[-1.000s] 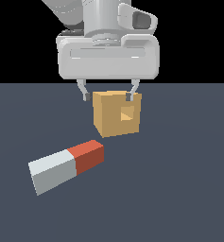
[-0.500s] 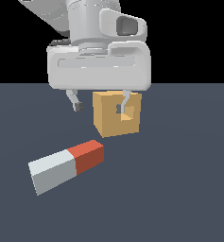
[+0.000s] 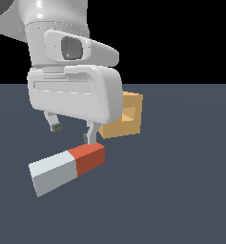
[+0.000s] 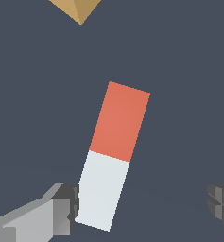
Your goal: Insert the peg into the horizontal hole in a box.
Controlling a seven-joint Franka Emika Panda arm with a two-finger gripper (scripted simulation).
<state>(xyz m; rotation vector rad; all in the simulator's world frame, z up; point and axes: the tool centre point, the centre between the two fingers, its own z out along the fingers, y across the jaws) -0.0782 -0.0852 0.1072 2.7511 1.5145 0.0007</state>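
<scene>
The peg (image 3: 66,167) lies flat on the dark floor, with its red-orange end toward the box and its pale grey end toward the exterior view's left. In the wrist view the peg (image 4: 113,156) lies between the fingers, its grey end close to one finger (image 4: 56,212). My gripper (image 3: 73,132) is open and empty, just above the peg; it also shows in the wrist view (image 4: 142,203). The tan box (image 3: 131,119) stands behind the peg, partly hidden by my hand. Its hole (image 3: 128,116) shows as a shaded recess in the side face. Only a corner of the box (image 4: 79,8) shows in the wrist view.
A flat dark grey-blue floor (image 3: 181,190) lies all around. Nothing else shows in view.
My gripper has moved from over the box toward the exterior view's left and down, and now hangs over the peg. The peg and box have not moved.
</scene>
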